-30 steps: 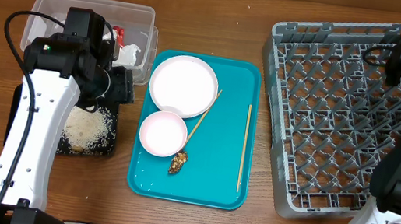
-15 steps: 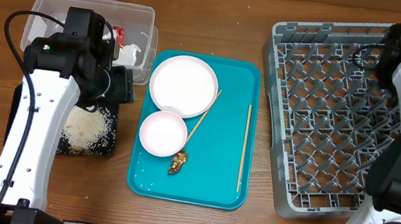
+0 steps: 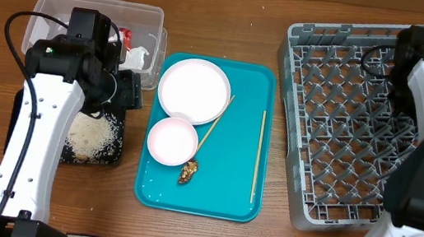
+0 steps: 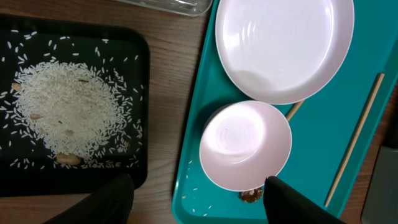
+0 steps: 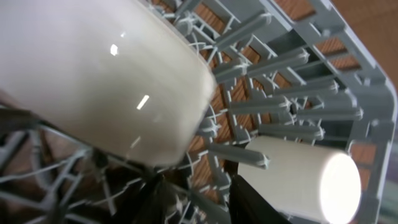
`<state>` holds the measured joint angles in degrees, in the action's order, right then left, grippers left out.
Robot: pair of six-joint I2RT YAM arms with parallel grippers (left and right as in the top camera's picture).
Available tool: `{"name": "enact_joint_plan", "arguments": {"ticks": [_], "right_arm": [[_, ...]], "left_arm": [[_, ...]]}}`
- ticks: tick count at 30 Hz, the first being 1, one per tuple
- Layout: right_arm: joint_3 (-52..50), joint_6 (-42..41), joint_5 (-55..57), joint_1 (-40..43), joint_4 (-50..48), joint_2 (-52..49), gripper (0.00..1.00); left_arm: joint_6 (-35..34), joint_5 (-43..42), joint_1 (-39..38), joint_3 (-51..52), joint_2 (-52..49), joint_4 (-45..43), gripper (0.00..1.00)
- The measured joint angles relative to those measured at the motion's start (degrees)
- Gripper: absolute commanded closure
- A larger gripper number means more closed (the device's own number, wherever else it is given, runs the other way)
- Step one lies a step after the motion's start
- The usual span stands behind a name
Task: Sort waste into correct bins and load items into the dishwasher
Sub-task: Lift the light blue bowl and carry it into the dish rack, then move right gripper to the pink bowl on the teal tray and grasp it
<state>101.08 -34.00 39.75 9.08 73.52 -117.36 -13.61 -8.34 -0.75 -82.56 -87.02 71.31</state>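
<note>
Teal is being shown by the larger tray (image 3: 229, 183), white by the plate (image 3: 194, 89) and bowl (image 3: 172, 140); the black tray (image 4: 13, 175) is being seen speckled with white rice (image 4: 68, 118).

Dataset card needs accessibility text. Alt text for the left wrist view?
The open left gripper hangs over a small white bowl on a teal tray, a larger white plate above it in frame, a chopstick to its right, a brown lump at its lower edge. Left of the tray, a black tray holds scattered rice.
</note>
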Motion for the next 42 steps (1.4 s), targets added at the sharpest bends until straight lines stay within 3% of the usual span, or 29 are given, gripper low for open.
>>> {"name": "enact_joint_plan", "arguments": {"ticks": [5, 10, 16, 20, 28, 37, 42], "right_arm": [[-0.04, 0.35, -5.20, -0.13, -0.11, 9.81, 0.32], [0.00, 6.67, -20.15, -1.55, -1.38, 19.34, 0.27], [-0.20, 14.19, -41.27, -8.59, 0.00, 19.89, 0.24], [-2.45, 16.06, -47.84, -16.24, -0.96, 19.34, 0.24], [-9.18, 16.22, -51.98, -31.43, -5.07, 17.33, 0.25], [-12.59, 14.12, -53.27, -42.25, -9.07, 10.32, 0.26], [-12.59, 12.94, -53.48, -47.32, -12.44, 9.05, 0.32]], "left_arm": [[0.00, 0.00, 0.00, 0.00, 0.00, -0.02, 0.31], [0.00, 0.00, 0.00, 0.00, 0.00, -0.15, 0.25], [0.00, 0.02, 0.00, 0.00, 0.00, -0.15, 0.23], [0.00, 0.02, 0.00, 0.00, 0.00, -0.15, 0.23], [0.00, 0.02, 0.00, 0.00, 0.00, -0.15, 0.23], [-1.53, 3.76, 0.00, 0.00, 0.00, 0.92, 0.20], [-3.04, 6.03, 0.00, 0.00, 0.00, 1.05, 0.19]]}}
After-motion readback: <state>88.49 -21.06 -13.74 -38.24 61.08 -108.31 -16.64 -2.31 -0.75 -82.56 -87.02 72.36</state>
